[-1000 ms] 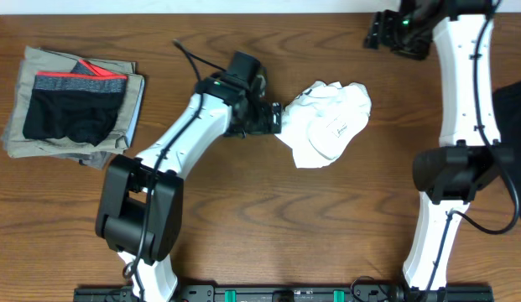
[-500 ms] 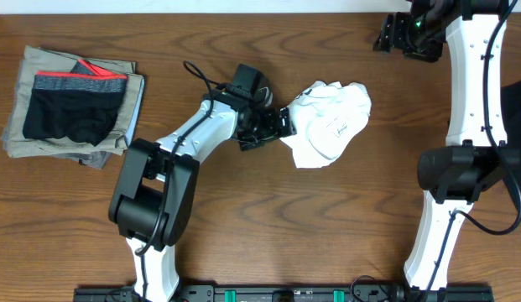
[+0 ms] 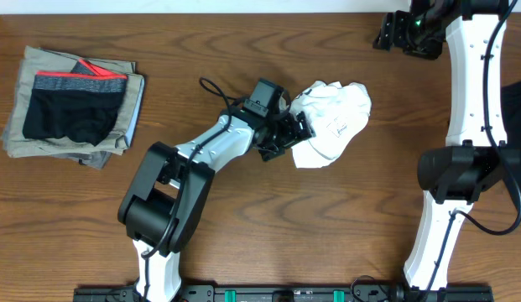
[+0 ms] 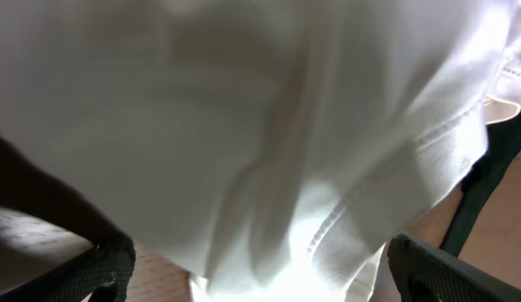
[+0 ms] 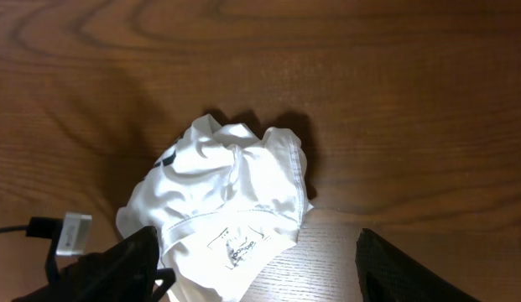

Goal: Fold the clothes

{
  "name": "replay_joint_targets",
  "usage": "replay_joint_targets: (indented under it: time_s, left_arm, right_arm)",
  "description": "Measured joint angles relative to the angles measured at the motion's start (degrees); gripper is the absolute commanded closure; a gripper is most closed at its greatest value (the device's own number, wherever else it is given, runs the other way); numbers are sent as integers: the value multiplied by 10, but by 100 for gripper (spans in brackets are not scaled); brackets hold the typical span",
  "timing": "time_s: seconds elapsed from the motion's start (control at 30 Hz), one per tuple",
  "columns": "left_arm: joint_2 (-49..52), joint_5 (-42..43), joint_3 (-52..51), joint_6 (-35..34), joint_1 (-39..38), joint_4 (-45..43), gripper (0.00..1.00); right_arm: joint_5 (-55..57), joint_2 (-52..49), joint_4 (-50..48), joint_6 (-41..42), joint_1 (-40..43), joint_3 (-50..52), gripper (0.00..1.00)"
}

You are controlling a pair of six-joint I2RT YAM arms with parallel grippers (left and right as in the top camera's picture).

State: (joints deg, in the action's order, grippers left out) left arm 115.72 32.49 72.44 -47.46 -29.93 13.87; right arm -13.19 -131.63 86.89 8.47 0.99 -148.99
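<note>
Your L hand [image 3: 298, 132] is spread wide against the shirt [image 3: 336, 122], at its 8 o'clock edge, not clamped. R hand [image 3: 388, 33]: released, empty, at desk [image 3: 243, 218] 1 o'clock.

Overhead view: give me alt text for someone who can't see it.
A crumpled white T-shirt lies on the wooden table, the left gripper at its edge with jaws open. Folded khaki clothes topped by black shorts sit far left.
</note>
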Motion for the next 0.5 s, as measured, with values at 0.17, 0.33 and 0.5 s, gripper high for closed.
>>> replay_joint_targets:
  time_s: [0.17, 0.33, 0.5]
  left_arm:
    - [0, -27, 0, -16, -19, -9, 2]
    - [2, -50, 0, -34, -35, -36, 2]
    - [21, -50, 1, -50, -40, -101, 2]
  right_arm:
    - [-1, 0, 0, -2, 0, 0, 27]
    - [-1, 0, 1, -5, 0, 0, 27]
    - [-1, 0, 3, -7, 0, 0, 27]
